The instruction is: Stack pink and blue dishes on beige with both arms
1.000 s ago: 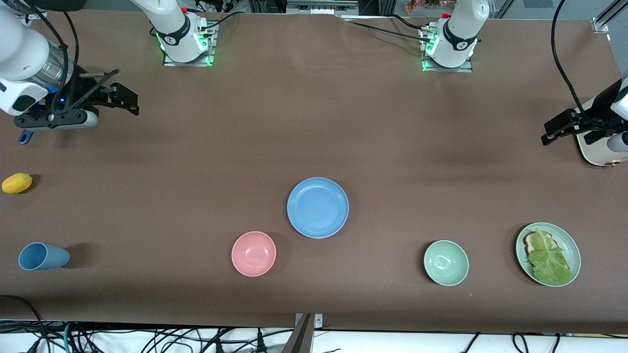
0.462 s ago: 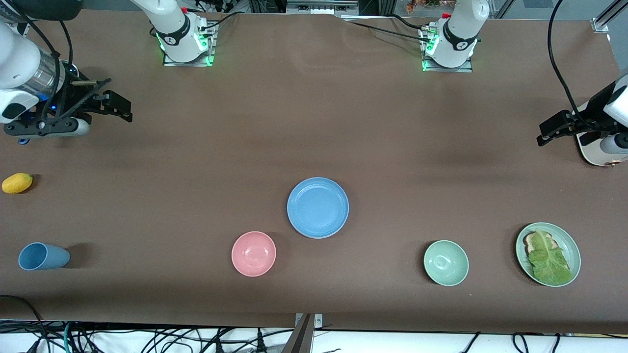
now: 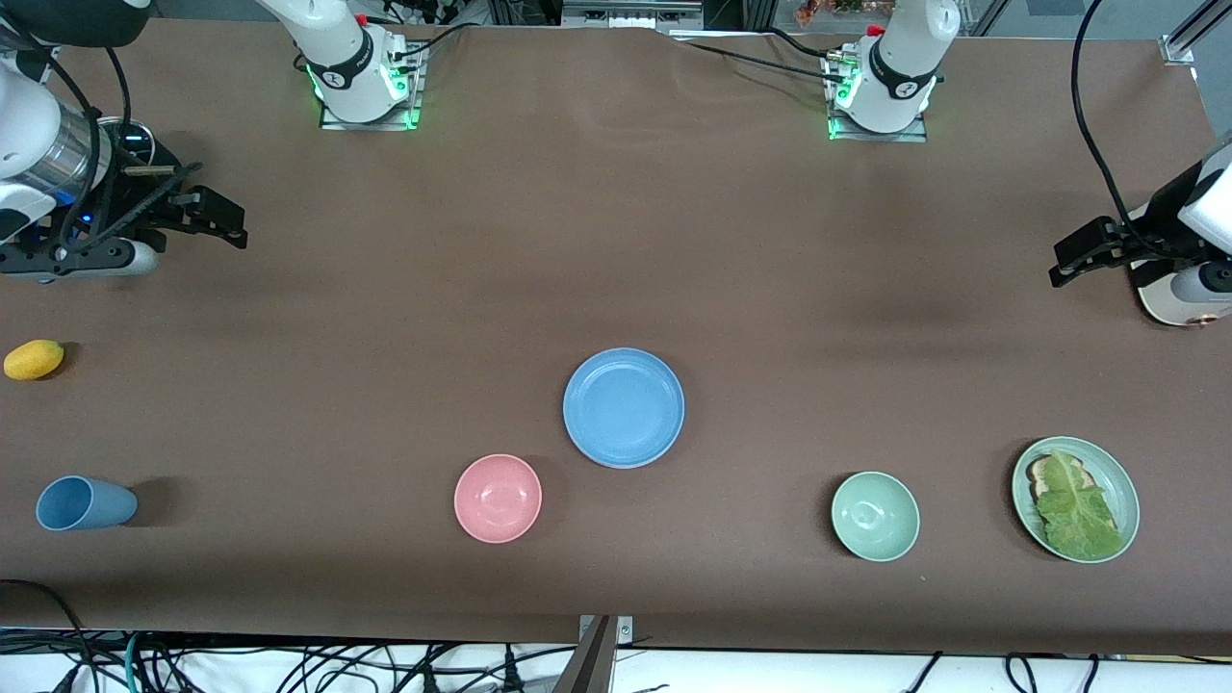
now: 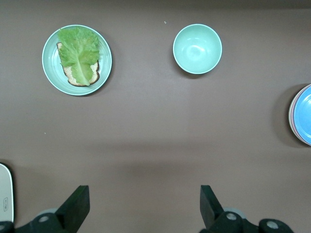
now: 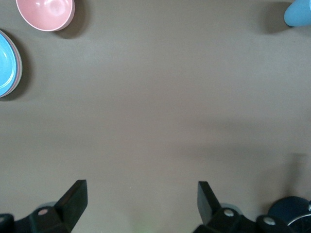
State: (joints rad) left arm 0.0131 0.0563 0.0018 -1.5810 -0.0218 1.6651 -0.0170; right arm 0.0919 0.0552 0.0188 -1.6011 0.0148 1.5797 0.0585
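The blue plate (image 3: 624, 407) lies at the middle of the table, on top of a stack. Under it, the left wrist view shows a thin pink rim (image 4: 290, 114) beside the blue plate (image 4: 303, 116). The right wrist view also shows the blue plate (image 5: 6, 63) at its edge. The beige plate is hidden. My right gripper (image 3: 226, 223) hangs open and holds nothing, over the right arm's end of the table, its fingertips wide apart (image 5: 142, 204). My left gripper (image 3: 1068, 262) is open too, over the left arm's end, with bare tabletop between its fingertips (image 4: 145, 206).
A pink bowl (image 3: 498, 498) sits beside the stack, nearer the front camera. A pale green bowl (image 3: 875, 516) and a green plate with lettuce (image 3: 1075, 499) lie toward the left arm's end. A blue cup (image 3: 82, 503) and a yellow fruit (image 3: 34, 359) lie toward the right arm's end.
The right arm has drawn back a little toward its own end of the table, both grippers still open. The dishes have not moved.
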